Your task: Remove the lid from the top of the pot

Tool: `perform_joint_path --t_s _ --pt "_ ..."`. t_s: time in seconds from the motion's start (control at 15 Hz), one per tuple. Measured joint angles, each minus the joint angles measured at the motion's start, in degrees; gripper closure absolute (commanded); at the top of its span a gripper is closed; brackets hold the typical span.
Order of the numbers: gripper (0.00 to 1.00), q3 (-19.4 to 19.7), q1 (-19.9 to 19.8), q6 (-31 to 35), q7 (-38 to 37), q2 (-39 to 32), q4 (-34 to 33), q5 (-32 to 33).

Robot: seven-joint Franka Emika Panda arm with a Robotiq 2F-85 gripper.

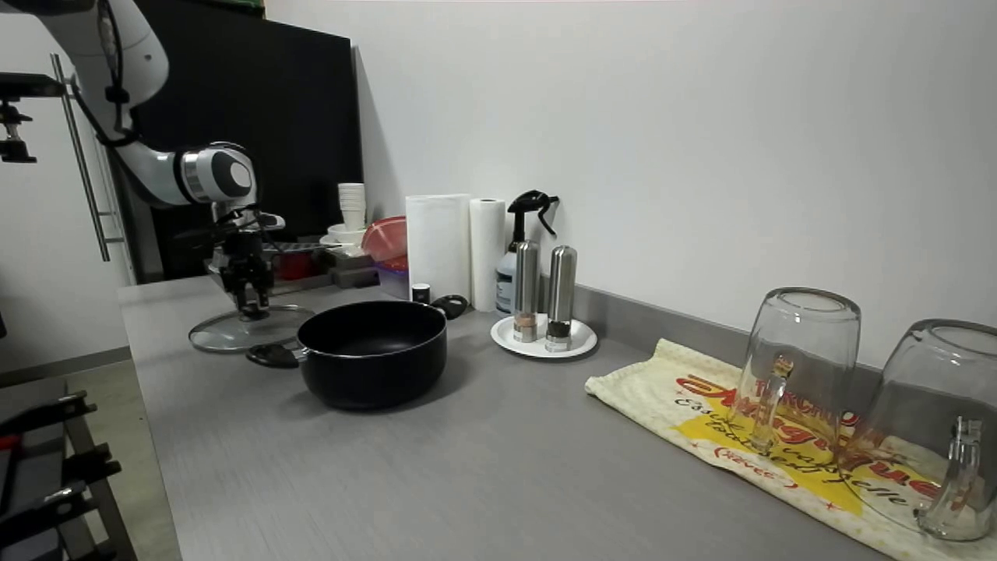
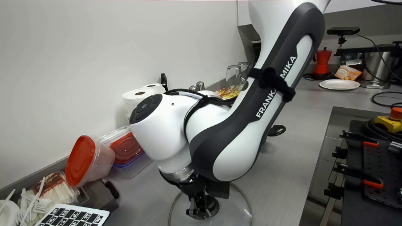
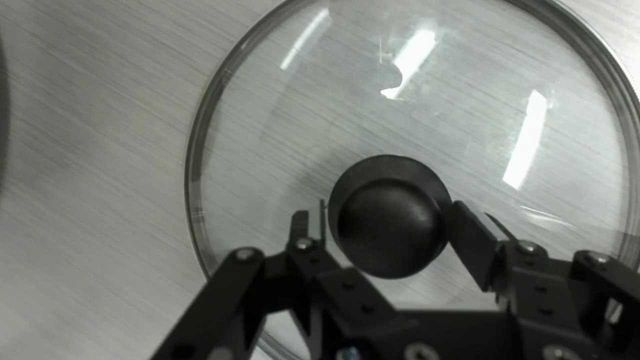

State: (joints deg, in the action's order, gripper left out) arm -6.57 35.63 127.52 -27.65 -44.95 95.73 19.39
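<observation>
The clear glass lid (image 1: 218, 335) lies on the grey counter beside the black pot (image 1: 374, 370). The pot stands uncovered, with its dark inside showing. In an exterior view the arm hides most of the pot and a black handle (image 2: 276, 130) shows. My gripper (image 1: 253, 302) points down over the lid's centre. In the wrist view the gripper (image 3: 389, 212) is open, with its fingers on either side of the lid's black knob (image 3: 392, 225). A narrow gap shows at the left finger; the right finger is against or very close to the knob. The lid (image 2: 234, 216) looks flat on the counter.
A white plate (image 1: 500, 336) with two steel mills stands behind the pot, near paper rolls (image 1: 440, 245) and a spray bottle (image 1: 506, 276). Upturned glasses (image 1: 806, 327) stand on a cloth. Plastic tubs (image 2: 83, 161) and a cutlery tray (image 2: 97, 197) line the wall.
</observation>
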Motion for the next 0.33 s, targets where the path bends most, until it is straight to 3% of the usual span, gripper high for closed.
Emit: perform_joint_path --t_s 0.33 --pt "0.26 0.0 0.0 -0.2 0.1 -0.2 -0.1 0.0"
